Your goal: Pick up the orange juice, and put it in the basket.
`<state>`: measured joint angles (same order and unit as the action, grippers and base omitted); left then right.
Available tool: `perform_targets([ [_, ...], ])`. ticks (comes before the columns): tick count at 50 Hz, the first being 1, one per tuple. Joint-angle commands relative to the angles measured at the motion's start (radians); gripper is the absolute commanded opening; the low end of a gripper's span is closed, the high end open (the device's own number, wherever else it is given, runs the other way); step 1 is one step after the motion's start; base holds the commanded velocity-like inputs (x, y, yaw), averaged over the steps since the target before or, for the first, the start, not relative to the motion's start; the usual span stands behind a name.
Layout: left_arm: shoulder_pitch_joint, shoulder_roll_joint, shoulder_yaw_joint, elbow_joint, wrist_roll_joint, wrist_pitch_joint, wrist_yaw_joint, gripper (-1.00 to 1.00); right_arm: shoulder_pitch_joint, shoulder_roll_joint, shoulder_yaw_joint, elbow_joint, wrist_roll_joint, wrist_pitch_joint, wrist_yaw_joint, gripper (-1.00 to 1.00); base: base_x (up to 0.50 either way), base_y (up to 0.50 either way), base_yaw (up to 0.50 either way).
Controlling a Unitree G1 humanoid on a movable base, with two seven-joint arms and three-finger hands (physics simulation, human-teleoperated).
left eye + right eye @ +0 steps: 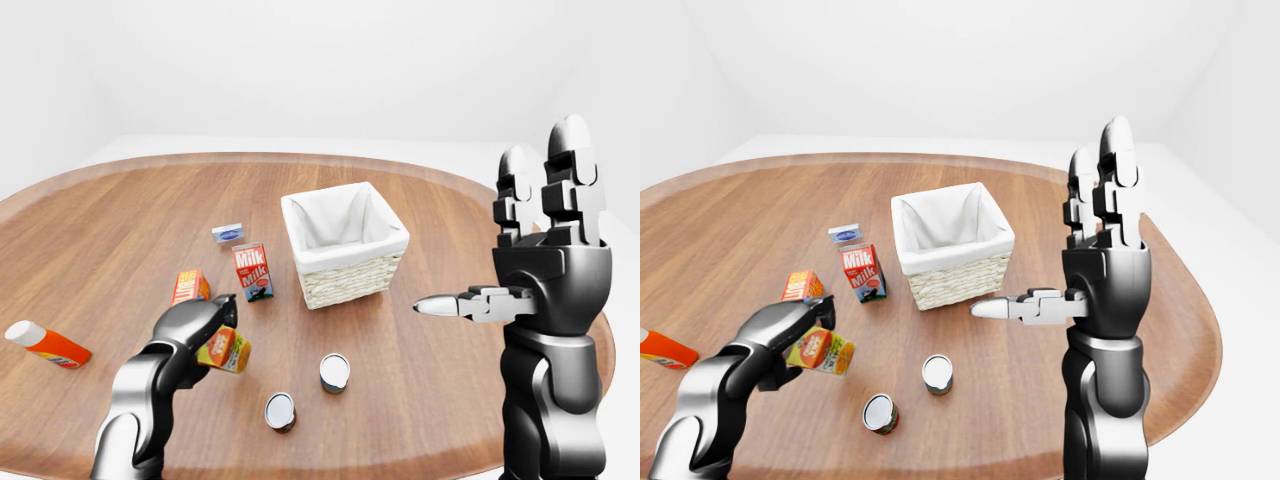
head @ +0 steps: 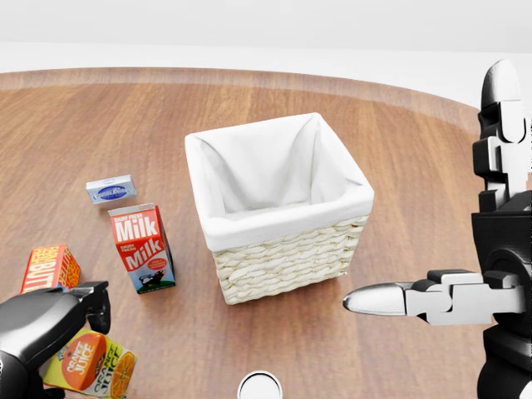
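Observation:
The orange juice carton [image 2: 93, 363] is orange and yellow and sits tilted in my left hand [image 1: 213, 322], whose dark fingers are shut round its top. It shows at the lower left of the head view, and appears slightly off the wood in the left-eye view. The wicker basket [image 2: 287, 259] with a white cloth lining stands at the middle of the table, up and to the right of the carton, with nothing in it. My right hand [image 1: 530, 255] is raised at the right, open, fingers up and thumb pointing left, holding nothing.
A red milk carton [image 2: 141, 248], a red butter box [image 2: 48, 268] and a small blue-white box [image 2: 110, 189] stand left of the basket. Two cans [image 1: 334, 372] [image 1: 280, 411] stand below it. An orange bottle [image 1: 45, 343] lies at far left. The round wooden table's edge [image 1: 400, 465] is near.

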<state>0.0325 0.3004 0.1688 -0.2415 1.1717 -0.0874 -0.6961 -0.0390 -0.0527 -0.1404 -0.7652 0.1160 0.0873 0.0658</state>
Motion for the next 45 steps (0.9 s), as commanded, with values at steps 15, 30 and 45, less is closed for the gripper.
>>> perform_targets([
  [15, -0.14, 0.051, 0.092, -0.252, -0.412, 0.0, -0.002, -1.0, 0.007, 0.002, 0.001, 0.006, -0.002, 0.0, 0.003, 1.0, 0.0, 0.0, 0.0],
  [30, -0.194, 0.109, 0.146, -0.321, -0.535, 0.0, -0.002, -1.0, 0.003, 0.001, -0.002, 0.005, -0.001, 0.0, 0.0, 1.0, 0.0, 0.0, 0.0],
  [45, -0.231, 0.158, 0.2, -0.353, -0.606, 0.0, -0.002, -1.0, 0.002, 0.001, -0.001, 0.004, -0.001, 0.0, -0.002, 1.0, 0.0, 0.0, 0.0],
])
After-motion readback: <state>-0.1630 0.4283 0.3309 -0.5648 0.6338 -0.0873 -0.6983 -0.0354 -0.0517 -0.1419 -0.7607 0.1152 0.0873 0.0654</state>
